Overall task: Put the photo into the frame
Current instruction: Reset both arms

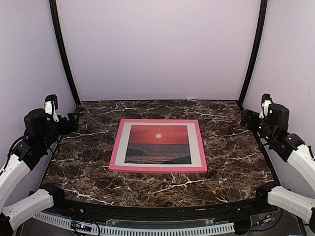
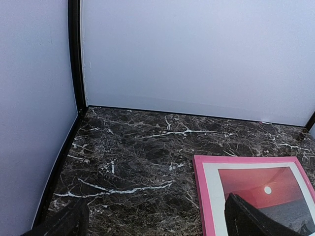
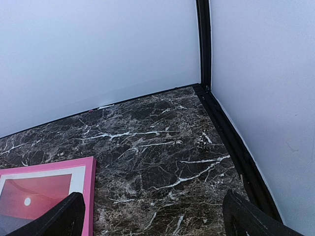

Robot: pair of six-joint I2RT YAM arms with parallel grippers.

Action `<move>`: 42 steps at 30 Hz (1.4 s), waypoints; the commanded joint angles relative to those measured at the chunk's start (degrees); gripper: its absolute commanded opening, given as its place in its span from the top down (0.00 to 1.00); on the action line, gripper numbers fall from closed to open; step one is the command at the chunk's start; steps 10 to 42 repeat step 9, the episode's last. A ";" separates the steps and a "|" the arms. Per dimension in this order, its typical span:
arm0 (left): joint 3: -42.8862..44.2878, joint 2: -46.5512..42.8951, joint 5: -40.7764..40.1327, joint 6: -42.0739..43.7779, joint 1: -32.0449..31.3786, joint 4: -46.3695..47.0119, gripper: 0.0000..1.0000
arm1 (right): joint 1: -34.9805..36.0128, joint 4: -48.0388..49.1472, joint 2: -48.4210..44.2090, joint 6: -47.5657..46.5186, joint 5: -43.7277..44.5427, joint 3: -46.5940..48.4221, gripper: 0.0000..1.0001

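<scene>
The frame (image 1: 114, 153) lies flat in the middle of the marble table, pink-red face up. The photo (image 1: 158, 143), a red sunset over dark sea with a white border, sits inside it. My left gripper (image 1: 73, 121) hangs open at the table's left edge, clear of the frame. The right gripper (image 1: 246, 119) hangs open at the right edge, also apart from it. The left wrist view has open jaws (image 2: 156, 216) over bare marble, with the frame's corner (image 2: 199, 189) and the photo (image 2: 263, 187) to the right. In the right wrist view the open jaws (image 3: 152, 211) hold nothing; frame (image 3: 90, 189) and photo (image 3: 42, 191) lie at lower left.
The dark marble table (image 1: 231, 162) is closed in by white walls at the back and both sides, with black posts (image 1: 64, 54) in the rear corners. A black rail runs along the near edge by the arm bases.
</scene>
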 commanded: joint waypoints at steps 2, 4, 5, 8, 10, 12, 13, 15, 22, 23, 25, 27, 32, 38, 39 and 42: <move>-0.05 0.07 0.42 0.72 0.35 -0.56 0.01 | 0.22 2.53 0.44 -0.09 1.12 -0.17 0.02; -0.05 -0.05 0.47 0.70 0.35 -0.56 0.01 | 0.16 2.49 0.48 -0.13 1.20 -0.09 0.01; -0.05 -0.06 0.46 0.75 0.35 -0.59 0.01 | 0.19 2.46 0.49 -0.14 1.38 -0.04 0.02; -0.05 -0.05 0.52 0.76 0.31 -0.56 0.01 | 0.19 2.26 0.49 -0.31 1.38 0.18 0.01; -0.09 -0.06 0.53 0.76 0.33 -0.55 0.01 | 0.19 2.30 0.36 -0.39 1.32 0.10 0.01; -0.09 -0.06 0.53 0.76 0.33 -0.55 0.01 | 0.19 2.30 0.36 -0.39 1.32 0.10 0.01; -0.09 -0.06 0.53 0.76 0.33 -0.55 0.01 | 0.19 2.30 0.36 -0.39 1.32 0.10 0.01; -0.09 -0.06 0.53 0.76 0.33 -0.55 0.01 | 0.19 2.30 0.36 -0.39 1.32 0.10 0.01; -0.09 -0.06 0.53 0.76 0.33 -0.55 0.01 | 0.19 2.30 0.36 -0.39 1.32 0.10 0.01; -0.09 -0.06 0.53 0.76 0.33 -0.55 0.01 | 0.19 2.30 0.36 -0.39 1.32 0.10 0.01; -0.09 -0.06 0.53 0.76 0.33 -0.55 0.01 | 0.19 2.30 0.36 -0.39 1.32 0.10 0.01; -0.09 -0.06 0.53 0.76 0.33 -0.55 0.01 | 0.19 2.30 0.36 -0.39 1.32 0.10 0.01; -0.09 -0.06 0.53 0.76 0.33 -0.55 0.01 | 0.19 2.30 0.36 -0.39 1.32 0.10 0.01; -0.09 -0.06 0.53 0.76 0.33 -0.55 0.01 | 0.19 2.30 0.36 -0.39 1.32 0.10 0.01; -0.09 -0.06 0.53 0.76 0.33 -0.55 0.01 | 0.19 2.30 0.36 -0.39 1.32 0.10 0.01; -0.09 -0.06 0.53 0.76 0.33 -0.55 0.01 | 0.19 2.30 0.36 -0.39 1.32 0.10 0.01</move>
